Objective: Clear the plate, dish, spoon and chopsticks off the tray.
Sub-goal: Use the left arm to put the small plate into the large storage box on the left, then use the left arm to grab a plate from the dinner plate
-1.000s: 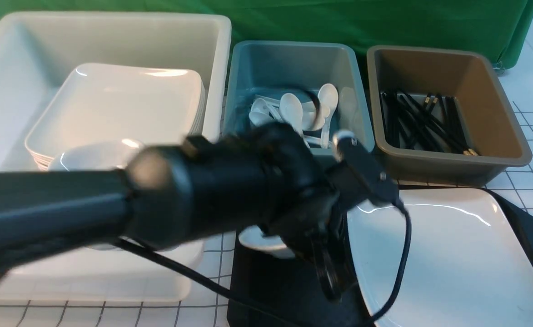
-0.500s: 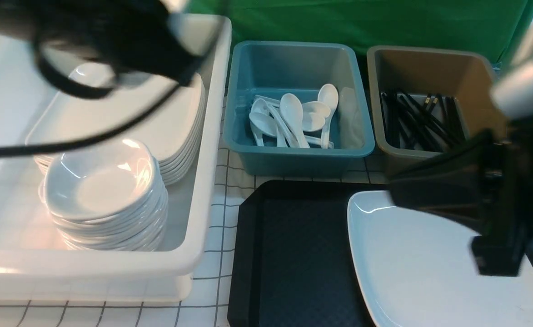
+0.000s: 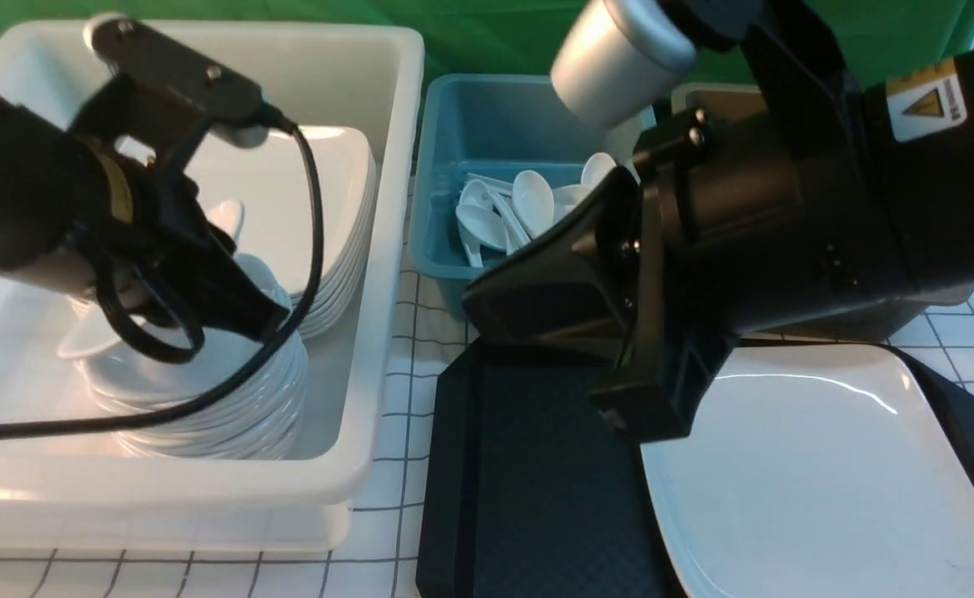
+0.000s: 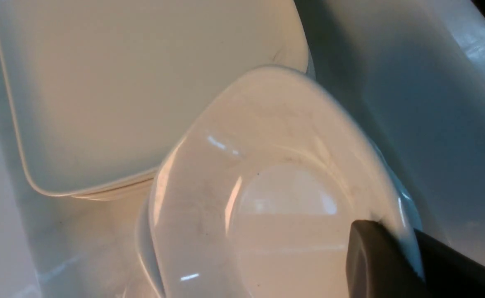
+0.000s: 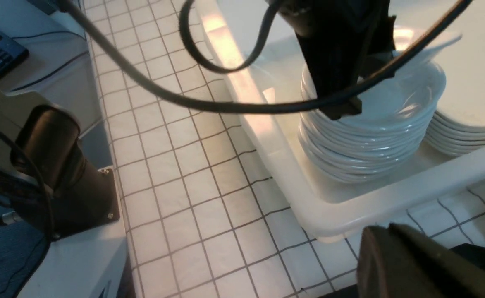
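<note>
The only label is a yellow warning sticker (image 3: 927,95) with a black triangle on the right arm; its print is too small to read. That arm fills the middle of the front view and hides nearly all of the brown bin (image 3: 702,90), so no chopsticks can be made out. The right gripper (image 3: 648,407) hangs over the black tray (image 3: 528,482), and its jaws are shut. The large white plate (image 3: 827,465) lies on the tray's right half, cut off at the frame's lower edge. Spoons (image 3: 528,208) lie in the blue bin (image 3: 445,166). The left gripper (image 4: 407,252) has its jaws clenched on the rim of a small dish (image 4: 275,207), tilted above the dish stack (image 3: 229,407) in the white bin (image 3: 370,415) on the gridded surface (image 3: 403,515).
</note>
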